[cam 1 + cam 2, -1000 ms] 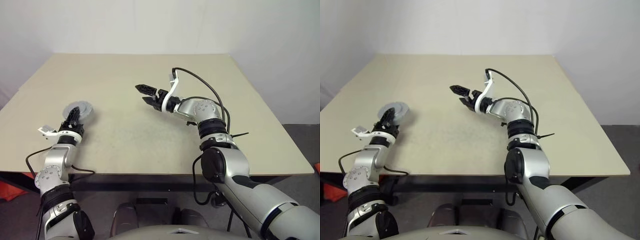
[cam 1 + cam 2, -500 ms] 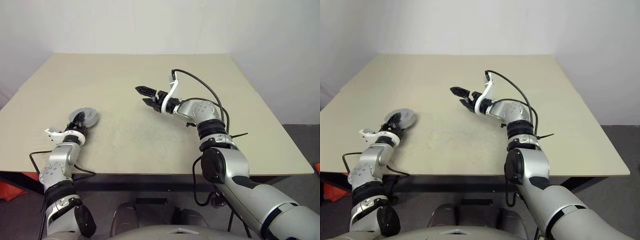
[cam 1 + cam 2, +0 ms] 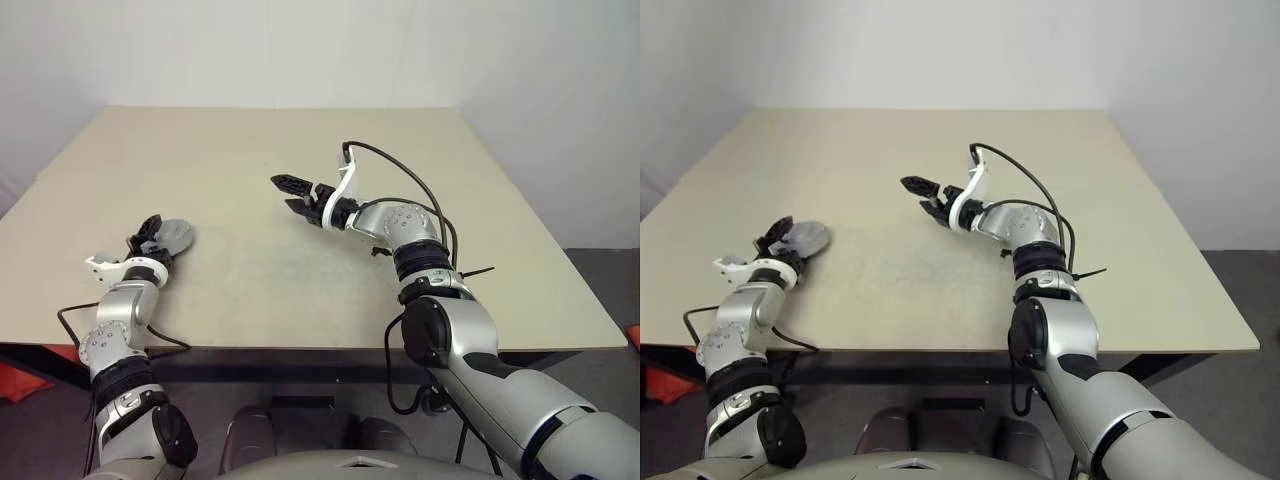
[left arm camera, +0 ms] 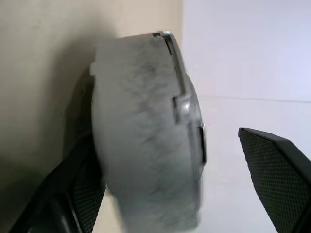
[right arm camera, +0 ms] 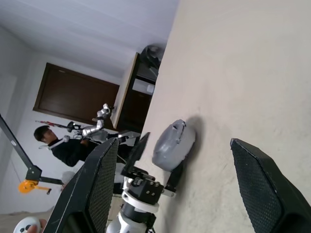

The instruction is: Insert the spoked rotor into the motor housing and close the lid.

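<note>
The motor housing (image 3: 178,233) is a thick grey round puck resting tilted on the table at the left, with the grey lid (image 4: 187,111) on its top face. The spoked rotor is hidden. My left gripper (image 3: 155,238) is level at the puck's near side and open. In the left wrist view one finger is against the puck's underside edge, and the other finger (image 4: 272,165) stands clear of the lid. My right gripper (image 3: 283,191) hovers open above the middle of the table, pointing left with nothing in it. It looks across at the puck (image 5: 172,143).
The beige table (image 3: 300,270) stretches wide around both arms, with its front edge just before me. A black cable (image 3: 400,165) loops over my right wrist. In the right wrist view a person (image 5: 53,143) stands far off beyond the table's left side, near dark furniture.
The left gripper's fingers have spread apart off the puck. The puck, tilted up in the grip a second ago, is still tilted. The right arm has kept still.
</note>
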Controlling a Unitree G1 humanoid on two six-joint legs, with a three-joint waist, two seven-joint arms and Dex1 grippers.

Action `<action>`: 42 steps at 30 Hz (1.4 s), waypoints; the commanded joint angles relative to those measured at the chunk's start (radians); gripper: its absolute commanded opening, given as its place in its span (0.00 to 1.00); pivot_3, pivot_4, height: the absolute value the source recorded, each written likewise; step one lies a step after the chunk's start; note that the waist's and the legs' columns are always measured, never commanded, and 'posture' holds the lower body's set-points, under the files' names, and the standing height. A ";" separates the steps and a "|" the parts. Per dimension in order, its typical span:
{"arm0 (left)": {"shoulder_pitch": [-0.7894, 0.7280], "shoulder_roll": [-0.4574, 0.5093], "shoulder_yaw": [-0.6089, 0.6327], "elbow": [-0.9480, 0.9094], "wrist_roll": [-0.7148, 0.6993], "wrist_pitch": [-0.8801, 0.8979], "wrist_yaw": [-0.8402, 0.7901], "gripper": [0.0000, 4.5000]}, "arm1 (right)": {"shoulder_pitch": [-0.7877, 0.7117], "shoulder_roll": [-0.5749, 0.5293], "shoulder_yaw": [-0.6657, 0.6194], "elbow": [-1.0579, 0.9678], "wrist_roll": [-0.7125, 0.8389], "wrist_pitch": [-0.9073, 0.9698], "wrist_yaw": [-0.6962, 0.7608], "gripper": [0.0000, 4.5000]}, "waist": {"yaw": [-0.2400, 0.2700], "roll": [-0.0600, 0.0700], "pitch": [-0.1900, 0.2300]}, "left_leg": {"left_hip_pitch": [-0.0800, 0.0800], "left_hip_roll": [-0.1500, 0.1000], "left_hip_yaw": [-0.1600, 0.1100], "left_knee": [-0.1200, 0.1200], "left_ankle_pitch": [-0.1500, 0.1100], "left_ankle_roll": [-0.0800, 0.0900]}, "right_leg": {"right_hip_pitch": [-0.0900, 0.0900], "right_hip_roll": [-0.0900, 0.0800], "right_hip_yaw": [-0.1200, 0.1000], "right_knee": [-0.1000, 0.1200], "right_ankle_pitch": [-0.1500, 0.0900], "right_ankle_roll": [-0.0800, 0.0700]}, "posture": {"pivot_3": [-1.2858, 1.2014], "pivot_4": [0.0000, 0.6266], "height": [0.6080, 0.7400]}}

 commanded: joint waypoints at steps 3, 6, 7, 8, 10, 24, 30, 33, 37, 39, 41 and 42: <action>0.030 0.001 -0.027 -0.219 -0.119 0.071 0.045 0.96 | -0.009 -0.001 0.000 -0.002 -0.001 -0.007 -0.001 0.93 | 0.001 0.000 0.000 | 0.000 0.000 0.000 0.000 0.000 0.000 | 0.000 0.000 0.000 0.000 0.000 0.000 | 0.52 0.00 1.00; 0.108 -0.027 -0.088 -0.317 -0.186 0.130 0.121 0.96 | -0.006 0.000 -0.001 -0.004 -0.002 -0.004 -0.004 0.93 | 0.000 0.000 0.000 | 0.001 0.000 0.000 0.000 0.000 0.000 | 0.001 0.000 0.000 0.000 -0.001 -0.002 | 0.52 0.00 1.00; 0.134 -0.039 -0.109 -0.343 -0.211 0.146 0.141 0.96 | -0.005 0.001 -0.002 -0.005 -0.001 -0.004 -0.005 0.93 | -0.001 0.000 0.000 | 0.002 0.000 0.000 0.000 0.000 0.000 | 0.001 0.000 0.000 0.000 -0.001 -0.002 | 0.52 0.00 1.00; 0.165 -0.048 -0.137 -0.362 -0.231 0.164 0.160 0.96 | -0.006 0.002 -0.003 -0.004 -0.001 -0.004 -0.006 0.93 | -0.001 0.000 0.000 | 0.002 0.000 0.000 0.000 0.000 0.000 | 0.002 0.000 0.001 0.000 -0.001 -0.002 | 0.52 0.00 1.00; 0.207 -0.062 -0.176 -0.386 -0.254 0.178 0.182 0.96 | -0.007 0.005 -0.003 -0.003 -0.001 -0.005 -0.007 0.93 | 0.000 0.000 0.000 | 0.003 0.000 0.000 0.000 0.000 0.000 | 0.002 -0.001 0.001 0.000 -0.001 -0.002 | 0.52 0.00 1.00; 0.201 -0.033 -0.256 -0.407 -0.311 0.129 0.145 0.96 | -0.011 0.003 -0.003 -0.001 -0.003 -0.005 -0.008 0.93 | -0.002 0.000 0.000 | 0.005 0.000 0.000 0.001 0.001 -0.002 | 0.003 0.000 0.000 0.001 -0.002 0.000 | 0.52 0.00 1.00; 0.202 -0.020 -0.267 -0.387 -0.312 0.124 0.116 0.96 | -0.010 0.003 -0.003 -0.001 -0.003 -0.006 -0.008 0.93 | -0.002 0.000 0.000 | 0.005 0.000 0.000 0.000 0.001 -0.002 | 0.003 0.000 0.000 0.001 -0.001 -0.002 | 0.52 0.00 1.00; 0.205 -0.011 -0.267 -0.379 -0.314 0.124 0.101 0.96 | -0.012 0.003 -0.003 0.003 -0.003 -0.008 -0.006 0.93 | -0.002 0.000 0.000 | 0.005 0.000 0.000 0.000 0.001 -0.002 | 0.003 0.000 0.000 0.001 -0.002 0.000 | 0.52 0.00 1.00; 0.205 -0.001 -0.266 -0.373 -0.318 0.123 0.091 0.96 | -0.015 0.003 -0.003 0.008 -0.004 -0.012 -0.005 0.93 | -0.003 0.000 0.000 | 0.005 0.000 0.000 0.001 0.001 -0.002 | 0.004 0.000 0.000 0.001 -0.003 0.002 | 0.52 0.00 1.00; 0.202 0.010 -0.269 -0.370 -0.307 0.125 0.081 0.96 | -0.015 0.002 0.001 0.008 -0.007 -0.016 -0.001 0.93 | -0.003 0.000 0.000 | 0.005 0.000 0.000 0.000 0.001 -0.002 | 0.003 0.000 0.000 0.001 -0.002 -0.001 | 0.52 0.00 1.00; 0.195 0.037 -0.278 -0.370 -0.265 0.130 0.059 0.96 | -0.007 -0.006 0.023 -0.005 -0.027 -0.033 0.019 0.93 | -0.003 0.000 0.000 | 0.005 0.000 0.000 0.001 0.001 -0.002 | 0.003 0.000 0.000 0.001 -0.001 -0.002 | 0.52 0.00 1.00; 0.192 0.054 -0.287 -0.374 -0.233 0.132 0.044 0.96 | -0.001 -0.012 0.045 -0.016 -0.045 -0.050 0.041 0.93 | -0.003 0.000 0.000 | 0.005 0.000 0.000 0.001 0.001 -0.002 | 0.003 0.000 0.000 0.001 -0.001 -0.001 | 0.52 0.00 1.00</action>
